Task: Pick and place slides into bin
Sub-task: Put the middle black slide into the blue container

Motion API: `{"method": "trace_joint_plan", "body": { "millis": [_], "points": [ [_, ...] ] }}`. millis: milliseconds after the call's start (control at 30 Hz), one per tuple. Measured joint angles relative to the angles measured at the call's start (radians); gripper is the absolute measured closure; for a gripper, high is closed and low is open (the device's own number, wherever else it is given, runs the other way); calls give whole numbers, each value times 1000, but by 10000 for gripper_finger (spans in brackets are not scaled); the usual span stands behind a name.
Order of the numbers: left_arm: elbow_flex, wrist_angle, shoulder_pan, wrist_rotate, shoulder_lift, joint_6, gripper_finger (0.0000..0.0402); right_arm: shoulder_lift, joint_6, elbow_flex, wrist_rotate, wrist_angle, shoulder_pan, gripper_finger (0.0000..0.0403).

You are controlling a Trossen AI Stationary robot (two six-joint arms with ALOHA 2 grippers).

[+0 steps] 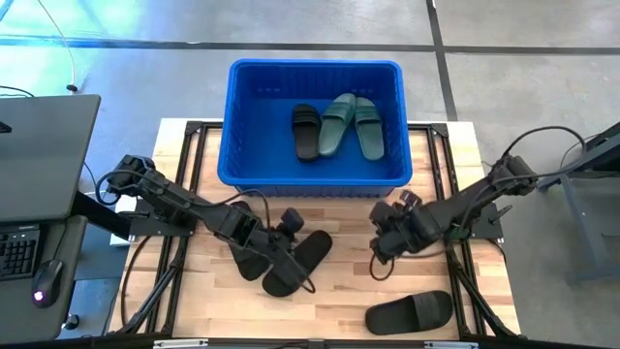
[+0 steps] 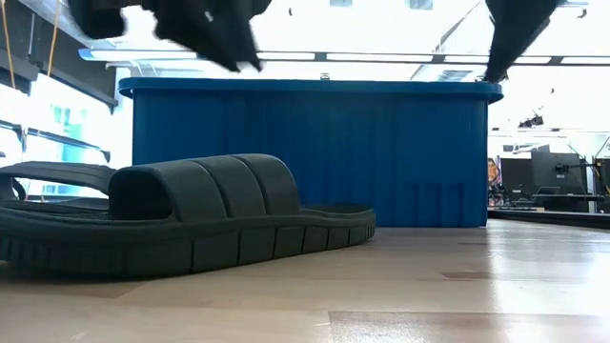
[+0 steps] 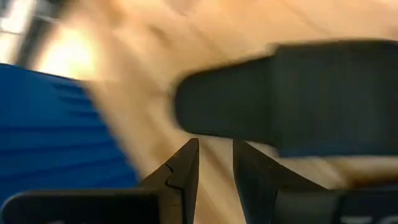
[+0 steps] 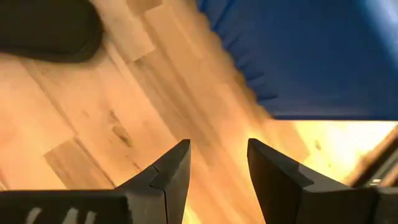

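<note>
The blue bin sits at the counter's far edge and holds one black slide and two green slides. Two black slides lie overlapped left of the counter's middle, under the left gripper, whose fingers are slightly spread and empty. Another black slide lies near the front right corner. The right gripper hovers open near the bin's front wall.

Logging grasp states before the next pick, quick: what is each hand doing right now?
Left hand: open, holding nothing, above a black slide on the table.
Right hand: open, empty, over bare table beside the bin.
</note>
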Motion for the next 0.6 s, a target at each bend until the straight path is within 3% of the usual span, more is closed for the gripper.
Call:
{"method": "trace_joint_plan", "body": {
  "millis": [233, 600],
  "points": [
    [-24, -63, -3, 321, 0, -29, 316, 0, -13, -116, 93, 170, 58, 254],
    [-25, 28, -13, 361, 0, 134, 316, 0, -64, -121, 144, 200, 59, 254]
  ]
}}
